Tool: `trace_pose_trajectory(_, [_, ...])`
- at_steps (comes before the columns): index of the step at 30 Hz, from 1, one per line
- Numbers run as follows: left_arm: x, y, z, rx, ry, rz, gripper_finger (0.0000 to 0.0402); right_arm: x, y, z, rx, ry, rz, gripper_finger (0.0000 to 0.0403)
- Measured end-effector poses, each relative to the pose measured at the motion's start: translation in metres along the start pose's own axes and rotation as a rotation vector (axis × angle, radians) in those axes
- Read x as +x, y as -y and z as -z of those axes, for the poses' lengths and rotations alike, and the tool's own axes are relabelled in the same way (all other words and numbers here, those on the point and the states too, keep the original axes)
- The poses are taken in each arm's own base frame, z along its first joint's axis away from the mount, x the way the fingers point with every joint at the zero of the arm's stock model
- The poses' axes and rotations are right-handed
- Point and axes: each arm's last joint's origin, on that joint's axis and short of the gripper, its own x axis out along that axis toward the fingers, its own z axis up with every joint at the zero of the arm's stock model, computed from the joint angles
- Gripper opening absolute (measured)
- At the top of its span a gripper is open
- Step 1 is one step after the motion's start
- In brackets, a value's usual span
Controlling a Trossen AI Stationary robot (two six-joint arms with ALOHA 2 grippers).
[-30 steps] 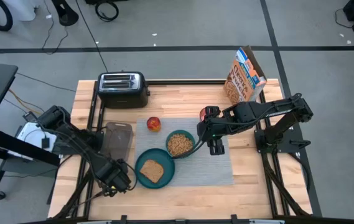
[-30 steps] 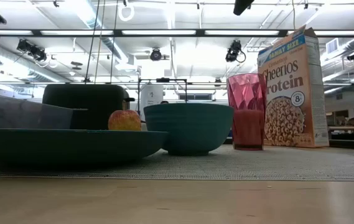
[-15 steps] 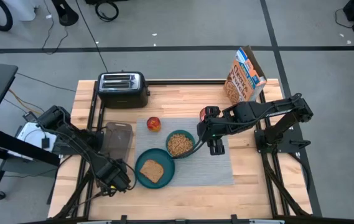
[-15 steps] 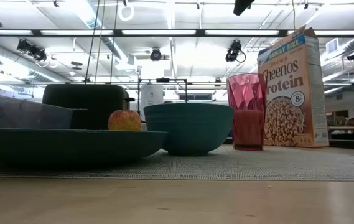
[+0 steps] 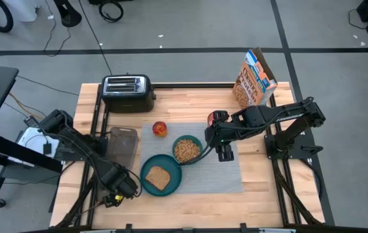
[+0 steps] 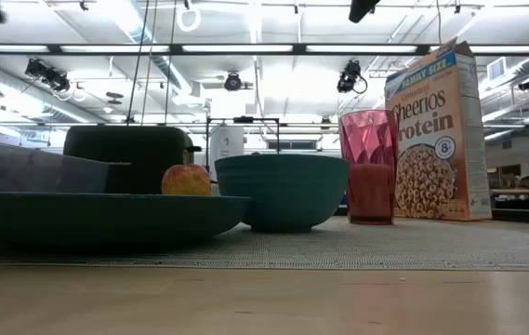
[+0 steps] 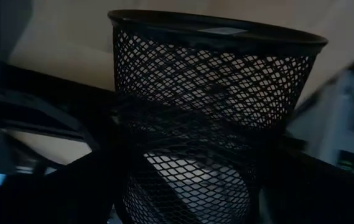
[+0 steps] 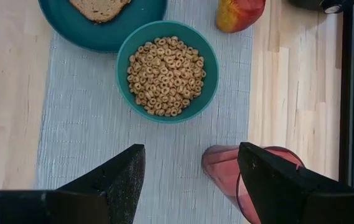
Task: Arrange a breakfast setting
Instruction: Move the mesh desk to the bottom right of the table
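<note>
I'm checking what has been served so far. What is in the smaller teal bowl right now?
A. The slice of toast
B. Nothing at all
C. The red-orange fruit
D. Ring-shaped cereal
D: the right wrist view shows the teal bowl filled with ring-shaped cereal, while the toast slice lies on the teal plate and the fruit sits on the placemat.

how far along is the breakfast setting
Mostly set: on the placemat sit the plate with toast, the cereal-filled bowl, the fruit and the cup. The open right gripper hovers empty above the mat. No spoon is visible.
</note>
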Motion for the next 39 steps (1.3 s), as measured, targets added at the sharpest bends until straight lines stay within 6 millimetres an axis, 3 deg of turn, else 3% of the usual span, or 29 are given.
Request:
trace_pose_trajectory(5, [-0.023,-0.002,-0.006,-0.084,0.022,0.109,0.0362,-0.002,-0.009,-0.005,-0.051,0.066,-0.019,0.0261])
trace_pose_trajectory(13, [-0.079,-0.003,0.005,-0.294,0.21,0.511,0.0362,-0.036,-0.064,0.009,-0.285,0.199,0.145,0.0261])
trace_pose_trajectory(16, [-0.105,0.001,0.011,-0.395,0.439,0.757,0.0362,-0.052,-0.087,0.014,-0.313,0.321,0.222,0.0261])
trace_pose_trajectory(22, [-0.158,-0.008,0.004,-0.608,1.157,1.099,0.0362,-0.072,-0.12,0.0,-0.2,0.619,0.343,0.0261])
trace_pose_trajectory(26, [-0.193,-0.018,-0.002,-0.642,1.54,1.2,0.0362,-0.077,-0.118,-0.016,-0.116,0.749,0.475,0.0261])
trace_pose_trajectory(31, [-0.228,-0.029,-0.005,-0.559,1.856,1.279,0.0362,-0.082,-0.103,-0.033,-0.162,0.778,0.652,0.0255])
trace_pose_trajectory(39, [-0.245,-0.037,-0.001,-0.48,2.06,1.248,0.0362,-0.095,-0.054,-0.062,-0.138,0.816,0.899,0.0226])
